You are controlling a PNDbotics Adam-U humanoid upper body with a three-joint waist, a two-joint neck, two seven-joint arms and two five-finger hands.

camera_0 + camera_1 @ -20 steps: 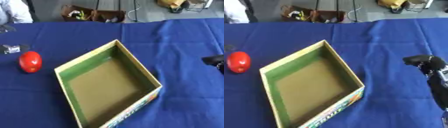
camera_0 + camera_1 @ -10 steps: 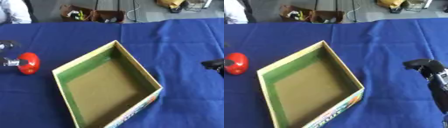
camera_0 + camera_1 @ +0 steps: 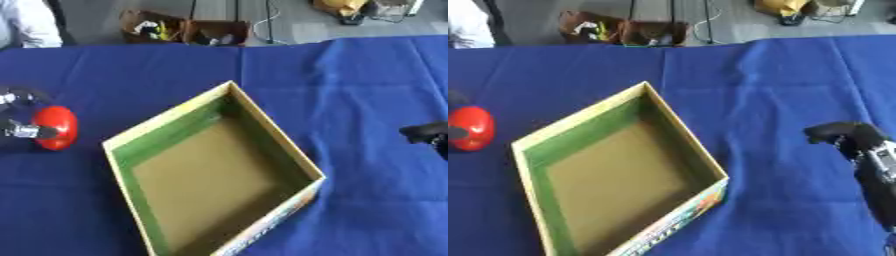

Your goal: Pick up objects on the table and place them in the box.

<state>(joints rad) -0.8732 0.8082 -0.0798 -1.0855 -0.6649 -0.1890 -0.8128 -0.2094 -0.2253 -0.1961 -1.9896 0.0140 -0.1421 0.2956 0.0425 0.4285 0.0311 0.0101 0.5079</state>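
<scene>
Left hand [image 3: 19, 125] at the table's [image 3: 367, 75] left edge, fingers curled around the red ball [image 3: 58, 127]. Right hand [image 3: 852, 139] hovers right of the box [image 3: 214, 170], fingers open, holding nothing. Box sits open, centre.

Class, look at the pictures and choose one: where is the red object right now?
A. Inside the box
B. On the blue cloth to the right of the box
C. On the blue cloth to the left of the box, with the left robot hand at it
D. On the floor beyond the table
C. The red object lies on the blue cloth left of the box, with the left robot hand at it; the box holds nothing.
</scene>
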